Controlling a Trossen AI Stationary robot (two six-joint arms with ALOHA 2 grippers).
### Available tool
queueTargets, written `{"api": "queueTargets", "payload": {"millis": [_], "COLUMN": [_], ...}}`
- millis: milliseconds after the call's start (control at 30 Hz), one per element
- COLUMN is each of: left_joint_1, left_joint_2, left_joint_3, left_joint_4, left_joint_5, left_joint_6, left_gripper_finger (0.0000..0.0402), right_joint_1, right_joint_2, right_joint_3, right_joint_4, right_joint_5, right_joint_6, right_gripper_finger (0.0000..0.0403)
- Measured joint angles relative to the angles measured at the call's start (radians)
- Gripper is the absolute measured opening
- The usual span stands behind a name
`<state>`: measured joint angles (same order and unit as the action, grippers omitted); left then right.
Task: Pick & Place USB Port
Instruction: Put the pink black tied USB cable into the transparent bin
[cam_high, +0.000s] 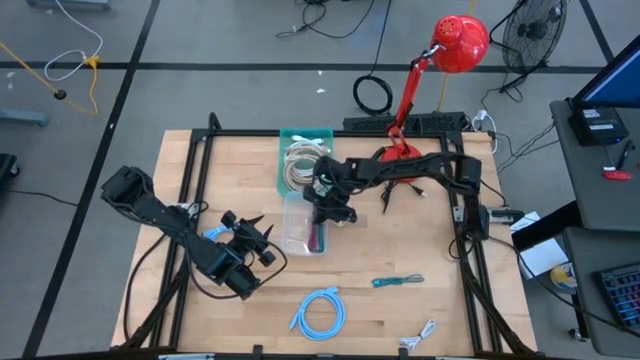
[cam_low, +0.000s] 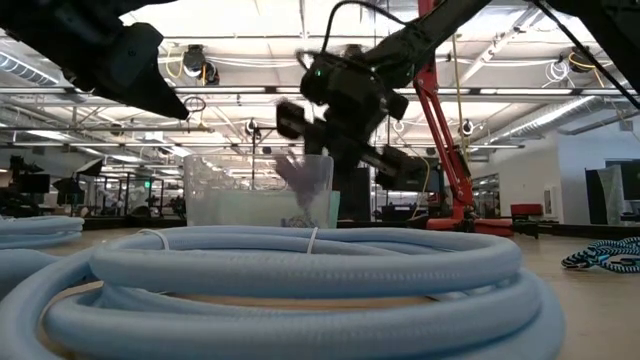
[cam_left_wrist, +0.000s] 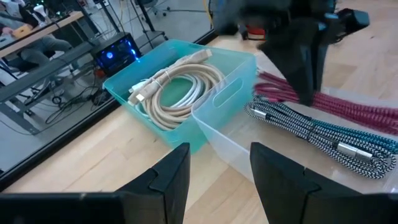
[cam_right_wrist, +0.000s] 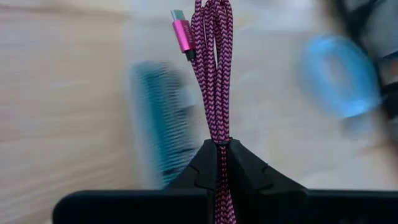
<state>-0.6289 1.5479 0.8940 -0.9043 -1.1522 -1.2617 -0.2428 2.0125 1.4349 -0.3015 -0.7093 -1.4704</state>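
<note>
From above, the right gripper (cam_high: 330, 208) hangs over the clear bin (cam_high: 300, 225), pinching the pink cable (cam_high: 318, 238), likely to drop it in. From low down, the cable dangles just under it. The left gripper (cam_left_wrist: 214, 177), fingers apart and empty, waits beside the clear bin. The right wrist camera shows the cable squeezed tight so it won't slip.

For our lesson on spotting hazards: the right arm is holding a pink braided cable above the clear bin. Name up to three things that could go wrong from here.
1. The right gripper pinches only a thin bundle of the pink cable; it may slip out early.
2. The long loops could drape over the clear bin wall rather than land inside beside the black-and-white cable.
3. The left gripper, open, hovers close to the bins; the arms might collide.
</note>
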Motion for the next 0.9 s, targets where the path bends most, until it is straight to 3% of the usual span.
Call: {"api": "queueTargets", "payload": {"millis": [267, 467, 767, 900], "left_joint_1": [-0.001, -0.001, -0.001, -0.001], "left_joint_2": [0.000, 0.000, 0.000, 0.000], "left_joint_3": [0.000, 0.000, 0.000, 0.000], "left_joint_4": [-0.001, -0.001, -0.001, -0.001], "left_joint_5": [0.000, 0.000, 0.000, 0.000], "left_joint_6": [0.001, 0.001, 0.001, 0.001], "left_gripper_finger": [0.0172, 0.0172, 0.0172, 0.0172], "right_joint_1": [-0.005, -0.005, -0.005, -0.005], "right_joint_2": [0.000, 0.000, 0.000, 0.000], "right_joint_3": [-0.002, -0.002, -0.002, -0.002], "right_joint_4": [-0.013, -0.009, -0.013, -0.014], "right_joint_5": [0.006, 0.006, 0.006, 0.005], "right_joint_6": [0.055, 0.088, 0.111, 0.172], "right_gripper_finger": [0.0010, 0.0032, 0.0017, 0.0036]}}
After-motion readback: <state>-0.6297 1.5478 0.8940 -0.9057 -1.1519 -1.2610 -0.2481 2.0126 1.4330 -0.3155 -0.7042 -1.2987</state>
